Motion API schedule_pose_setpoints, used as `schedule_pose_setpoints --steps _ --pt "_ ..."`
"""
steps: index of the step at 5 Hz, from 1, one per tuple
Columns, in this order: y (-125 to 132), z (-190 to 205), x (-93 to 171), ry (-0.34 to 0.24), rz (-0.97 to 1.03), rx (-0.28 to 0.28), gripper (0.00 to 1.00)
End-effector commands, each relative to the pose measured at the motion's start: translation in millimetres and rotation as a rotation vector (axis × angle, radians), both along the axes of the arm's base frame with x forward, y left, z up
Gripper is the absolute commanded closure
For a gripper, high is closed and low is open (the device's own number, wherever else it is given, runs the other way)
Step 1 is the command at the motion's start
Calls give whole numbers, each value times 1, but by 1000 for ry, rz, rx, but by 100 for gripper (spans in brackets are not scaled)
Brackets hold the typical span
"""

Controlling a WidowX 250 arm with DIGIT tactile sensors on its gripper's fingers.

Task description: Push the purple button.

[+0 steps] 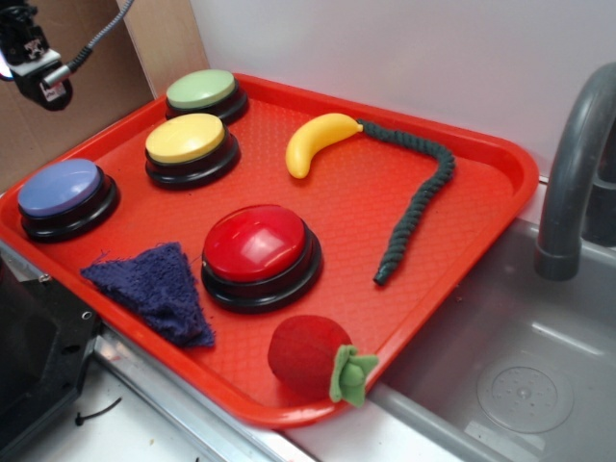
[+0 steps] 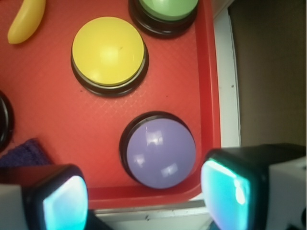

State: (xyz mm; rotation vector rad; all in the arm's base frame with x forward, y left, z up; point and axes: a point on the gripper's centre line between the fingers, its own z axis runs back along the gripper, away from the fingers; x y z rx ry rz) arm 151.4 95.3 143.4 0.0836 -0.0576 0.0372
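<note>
In the corner of the red tray (image 1: pixel 486 144), left of the yellow button (image 2: pixel 108 50), sits the purple button (image 2: pixel 160 153), untouched. The gripper (image 2: pixel 144 199) hangs above the tray's edge beside it, fingers spread wide. A good press likely calls for centring over the dome, then descending straight. The tray also holds green (image 1: pixel 202 89) and red (image 1: pixel 255 243) buttons, a banana (image 1: pixel 318 140), rope (image 1: pixel 419 202), cloth (image 1: pixel 154 284) and strawberry (image 1: pixel 313 358).

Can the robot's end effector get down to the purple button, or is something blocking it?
Probably yes. The end effector hangs open above the near edge of the red tray, and the purple button sits right by that edge with nothing on top. The yellow button stands apart from it.
</note>
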Motion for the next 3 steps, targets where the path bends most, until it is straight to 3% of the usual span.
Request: schedule_pose_setpoints --steps 1,3 --pt "-6 26 21 -52 -30 47 0" --pt "-23 33 28 -87 -73 53 0"
